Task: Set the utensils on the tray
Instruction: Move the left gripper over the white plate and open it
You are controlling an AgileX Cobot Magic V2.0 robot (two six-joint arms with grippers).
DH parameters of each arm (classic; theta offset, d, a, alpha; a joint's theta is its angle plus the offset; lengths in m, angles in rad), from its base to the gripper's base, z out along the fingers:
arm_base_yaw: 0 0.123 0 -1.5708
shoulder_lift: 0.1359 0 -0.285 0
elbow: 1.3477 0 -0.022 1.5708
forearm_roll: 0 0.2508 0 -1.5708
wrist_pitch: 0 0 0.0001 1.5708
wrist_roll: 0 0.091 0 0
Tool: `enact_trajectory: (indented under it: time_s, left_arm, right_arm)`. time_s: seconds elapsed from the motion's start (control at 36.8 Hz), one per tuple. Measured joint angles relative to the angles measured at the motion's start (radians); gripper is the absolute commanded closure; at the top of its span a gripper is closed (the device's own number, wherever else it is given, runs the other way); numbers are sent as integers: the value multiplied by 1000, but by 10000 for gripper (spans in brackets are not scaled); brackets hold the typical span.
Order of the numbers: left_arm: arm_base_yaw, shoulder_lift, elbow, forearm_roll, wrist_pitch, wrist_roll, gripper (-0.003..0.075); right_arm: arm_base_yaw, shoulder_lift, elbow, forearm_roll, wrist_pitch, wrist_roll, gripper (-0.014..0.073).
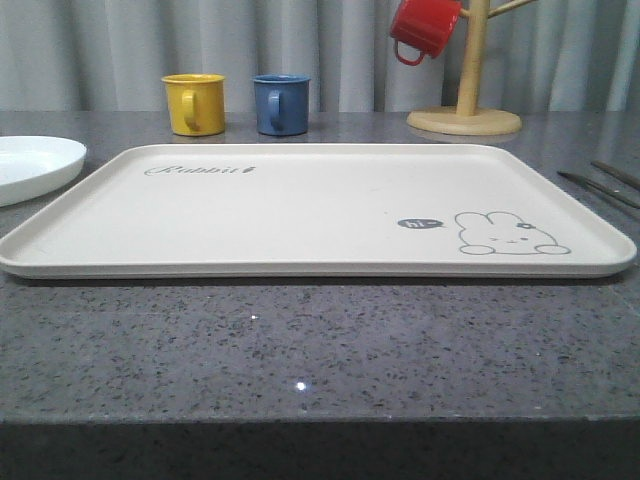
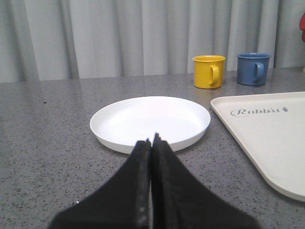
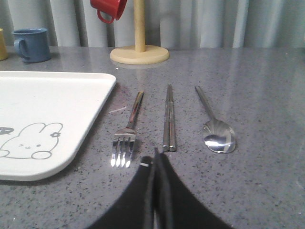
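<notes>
The cream tray (image 1: pixel 300 215) with "Rabbit" script and a grey bunny lies flat on the grey table with nothing on it. Three silver utensils lie side by side on the table beyond the tray's right edge: a fork (image 3: pixel 127 129), a pair of chopsticks (image 3: pixel 169 117) and a spoon (image 3: pixel 214 126). Their thin handles (image 1: pixel 600 182) also peek in at the right of the front view. My right gripper (image 3: pixel 155 157) is shut and empty, just short of the chopsticks' near end. My left gripper (image 2: pixel 151 143) is shut and empty, in front of the white plate (image 2: pixel 150 121).
The plate (image 1: pixel 35 165) sits left of the tray. A yellow mug (image 1: pixel 195 103) and a blue mug (image 1: pixel 281 104) stand behind the tray. A wooden mug tree (image 1: pixel 465 105) with a red mug (image 1: pixel 422 28) hanging on it stands at the back right. Grey curtains close off the back.
</notes>
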Motion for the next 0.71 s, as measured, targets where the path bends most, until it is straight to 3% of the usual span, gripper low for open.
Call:
enact_trajectory:
  time_s: [0.54,0.71]
  left_arm:
    - [0,0,-4,0,-36,0,738]
    - [0,0,-158,0,-16,0,738]
  right_arm:
    - [0,0,0,-4,-48,0,663]
    - [0,0,-171,-5,16,0,663]
